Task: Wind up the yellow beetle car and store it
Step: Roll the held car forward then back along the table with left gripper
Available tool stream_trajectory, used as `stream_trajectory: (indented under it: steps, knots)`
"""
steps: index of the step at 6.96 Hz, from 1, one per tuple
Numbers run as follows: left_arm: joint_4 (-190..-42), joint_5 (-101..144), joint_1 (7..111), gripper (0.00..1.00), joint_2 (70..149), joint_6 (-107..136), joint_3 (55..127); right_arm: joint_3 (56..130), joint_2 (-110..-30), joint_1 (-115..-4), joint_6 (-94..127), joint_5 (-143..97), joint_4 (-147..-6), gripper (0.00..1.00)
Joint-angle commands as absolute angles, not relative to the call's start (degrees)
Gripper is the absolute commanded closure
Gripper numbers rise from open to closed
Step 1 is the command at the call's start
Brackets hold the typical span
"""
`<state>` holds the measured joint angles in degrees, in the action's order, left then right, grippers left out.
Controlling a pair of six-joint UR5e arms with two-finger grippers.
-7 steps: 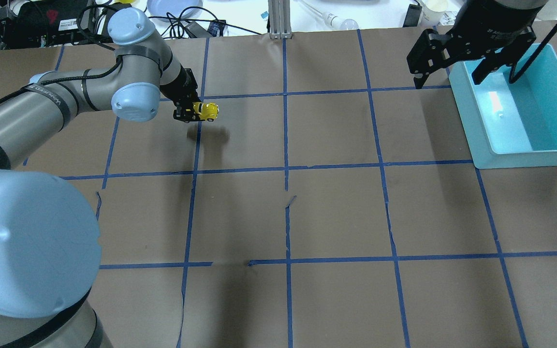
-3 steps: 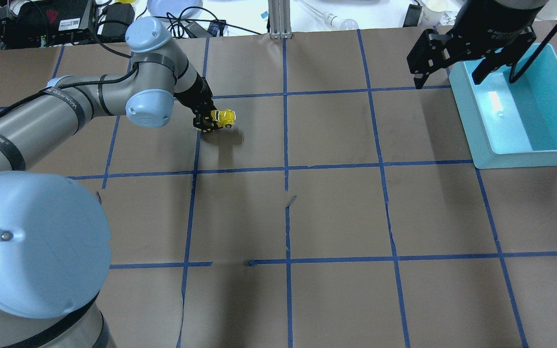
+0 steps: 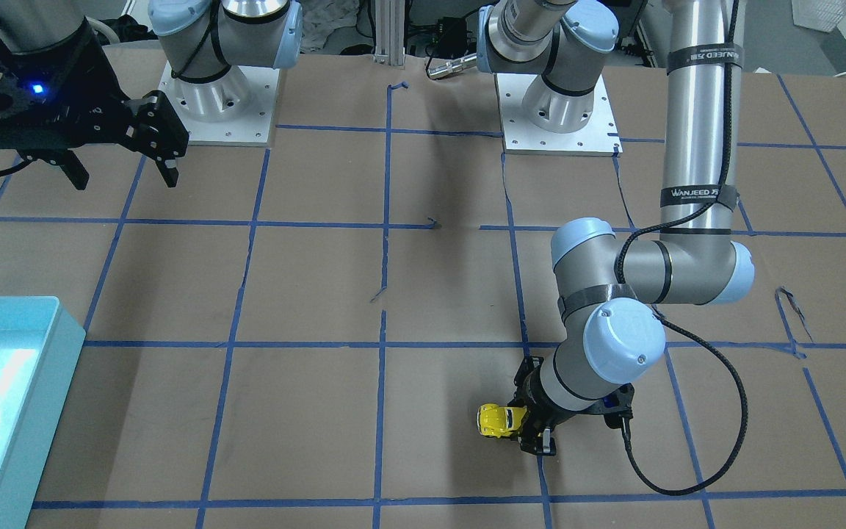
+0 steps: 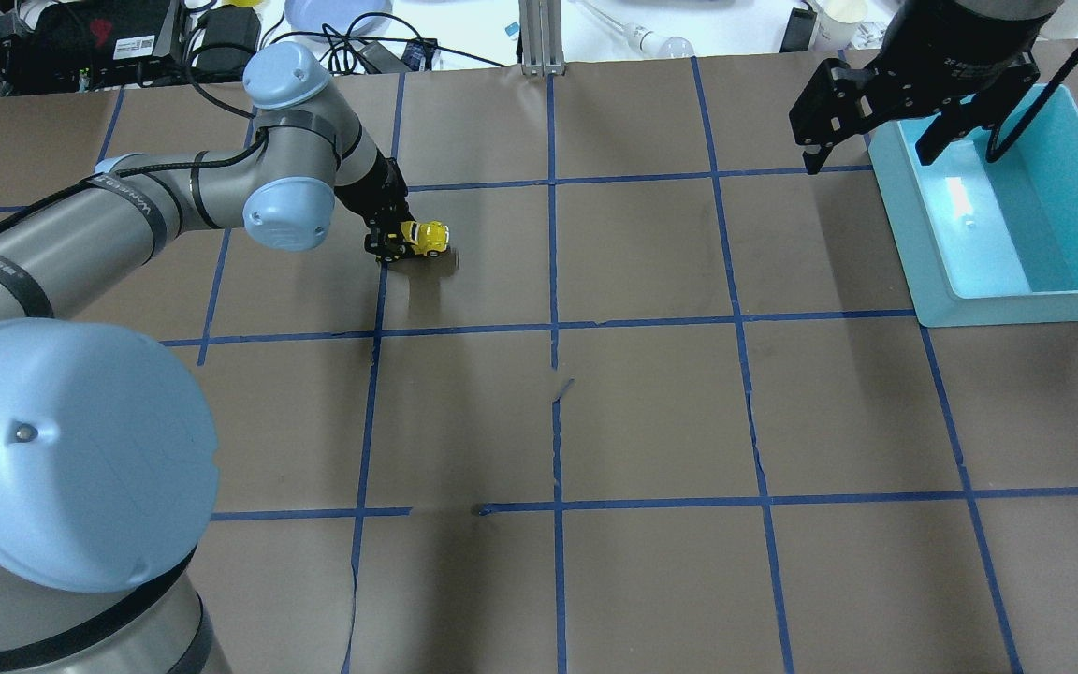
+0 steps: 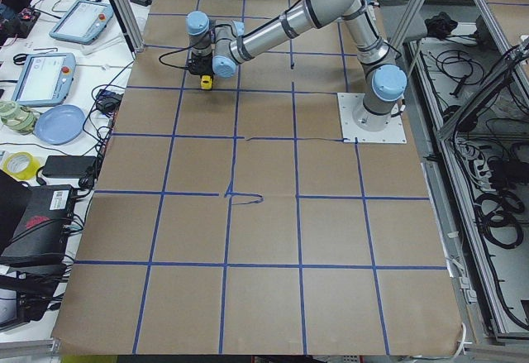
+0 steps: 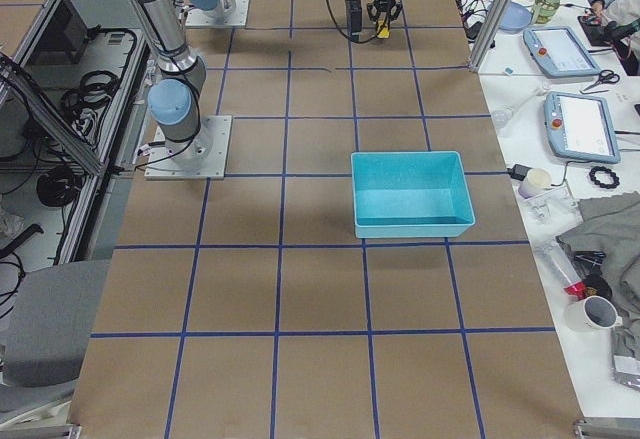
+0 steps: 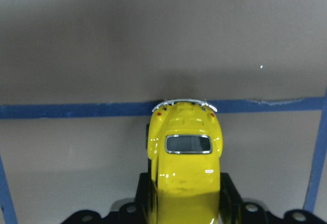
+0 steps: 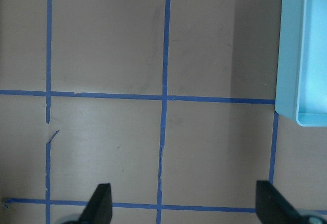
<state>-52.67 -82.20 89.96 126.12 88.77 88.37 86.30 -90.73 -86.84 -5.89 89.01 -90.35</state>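
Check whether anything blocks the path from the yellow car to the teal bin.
Nothing visible does. The yellow beetle car, held in the left tool, and the teal bin have only bare taped paper between them.

In the left wrist view, the yellow beetle car (image 7: 185,183) is running off the bottom edge, and the left pincer (image 7: 186,196) clamping it is barely showing there. At the front-facing view's lower left, the frame is cutting off the teal bin (image 3: 26,426). In the left-end view, upper left on the tabletop (image 5: 264,239), the car is appearing too small for detail.
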Motion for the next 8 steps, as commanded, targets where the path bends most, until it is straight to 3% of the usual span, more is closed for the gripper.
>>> stream_trajectory:
  steps: [1, 8]
  knots:
    - [-52.56, -83.76, 89.65, 1.00, 126.39, 88.59, 87.89, 86.31, -90.70, -86.84, -5.80, 89.03, -90.35, 0.00]
    - [-52.38, -89.29, 80.88, 1.00, 126.82, 76.93, 88.59, 86.31, -90.62, -86.92, -5.54, 88.51, -90.35, 0.00]
